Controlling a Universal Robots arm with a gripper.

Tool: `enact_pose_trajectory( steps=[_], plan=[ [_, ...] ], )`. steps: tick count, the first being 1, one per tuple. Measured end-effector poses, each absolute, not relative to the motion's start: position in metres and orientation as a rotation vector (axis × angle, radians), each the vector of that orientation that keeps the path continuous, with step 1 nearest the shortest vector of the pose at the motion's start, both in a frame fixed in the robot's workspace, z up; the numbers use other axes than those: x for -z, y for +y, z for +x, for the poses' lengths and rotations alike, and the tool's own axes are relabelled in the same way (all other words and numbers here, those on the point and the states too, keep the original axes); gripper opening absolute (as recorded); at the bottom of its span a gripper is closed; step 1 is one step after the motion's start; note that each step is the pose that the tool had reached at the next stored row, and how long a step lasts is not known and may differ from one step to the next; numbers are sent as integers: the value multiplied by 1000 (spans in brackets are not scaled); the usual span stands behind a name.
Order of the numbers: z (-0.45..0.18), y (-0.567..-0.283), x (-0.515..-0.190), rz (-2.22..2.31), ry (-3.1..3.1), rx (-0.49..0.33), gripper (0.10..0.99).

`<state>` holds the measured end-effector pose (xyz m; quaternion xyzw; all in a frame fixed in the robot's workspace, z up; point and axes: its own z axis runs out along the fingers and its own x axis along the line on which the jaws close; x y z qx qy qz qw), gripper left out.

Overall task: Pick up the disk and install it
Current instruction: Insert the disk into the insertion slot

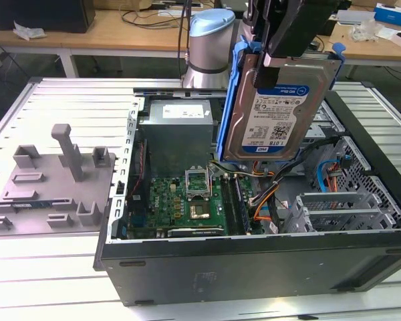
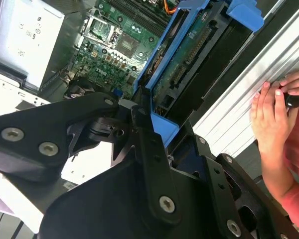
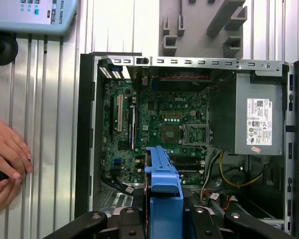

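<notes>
Jaws on the gripper (image 1: 287,59) are clamping the disk (image 1: 273,110) by its upper end, so it is hanging nearly upright and slightly tilted, clear above the open computer case (image 1: 254,267). In the exterior view its white-and-blue label (image 1: 275,114) is facing the camera, and a blue carrier (image 1: 228,100) is framing its edges. The disk is hovering over the case's interior, between the grey power supply (image 1: 177,134) on the exterior view's left and the metal drive cage (image 1: 341,207) on the exterior view's right, with its lower edge hanging over a tangle of cables (image 1: 264,194).

In the first wrist view the disk (image 3: 164,179) is showing edge-on, pointing down toward the green motherboard (image 3: 154,124). In the second wrist view the black fingers (image 2: 144,124) are pressing on the carrier's end, and the disk's underside (image 2: 189,55) is stretching away from them.

The case is lying on its side on a slatted metal table (image 1: 53,281). A grey fixture plate (image 1: 53,174) is sitting beside it on the exterior view's left. A person's hands (image 3: 7,154) are resting on the table next to the case, curling around a small dark object.
</notes>
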<state>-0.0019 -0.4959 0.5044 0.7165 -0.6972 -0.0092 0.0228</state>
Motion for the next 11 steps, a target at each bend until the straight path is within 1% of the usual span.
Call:
enact_pose_trajectory(
  steps=[7, 11],
  plan=[
    [-3, -496, -504, 2239, -2178, 28, 369],
    [-3, -499, -503, 2258, -2197, 56, 369]
  ],
)
